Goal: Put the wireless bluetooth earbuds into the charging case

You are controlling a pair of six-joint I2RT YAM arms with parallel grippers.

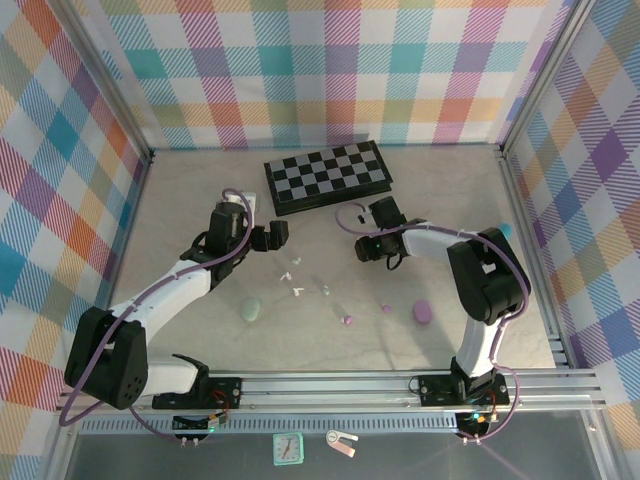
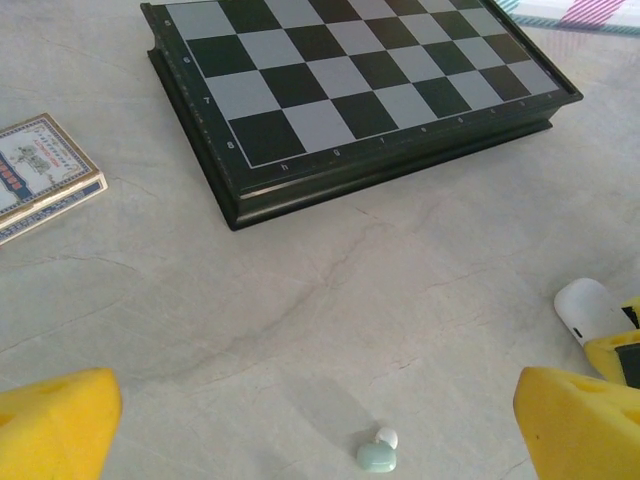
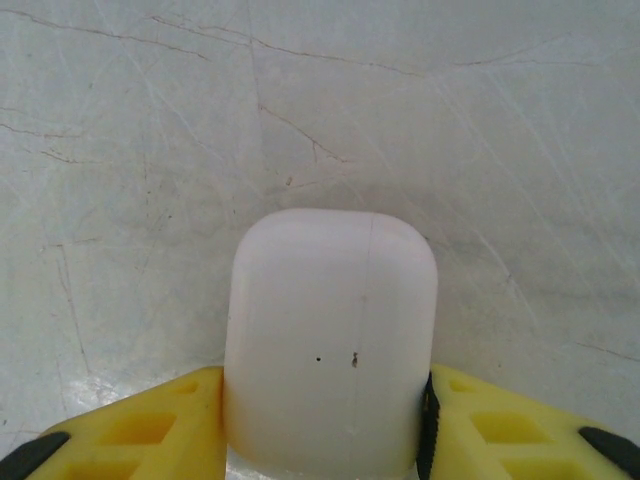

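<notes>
Right wrist view: the right gripper [image 3: 325,405] pinches the white case [image 3: 330,330] by both sides. The left gripper [image 2: 318,425] stands wide near a mint earbud [image 2: 376,458]. Best to keep the case level and steady, without squeezing harder.

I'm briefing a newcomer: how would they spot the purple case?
From the chessboard, come toward the table's near edge, bearing right. The purple case lies there, pebble-shaped and much bigger than the tiny purple earbuds left of it.
</notes>
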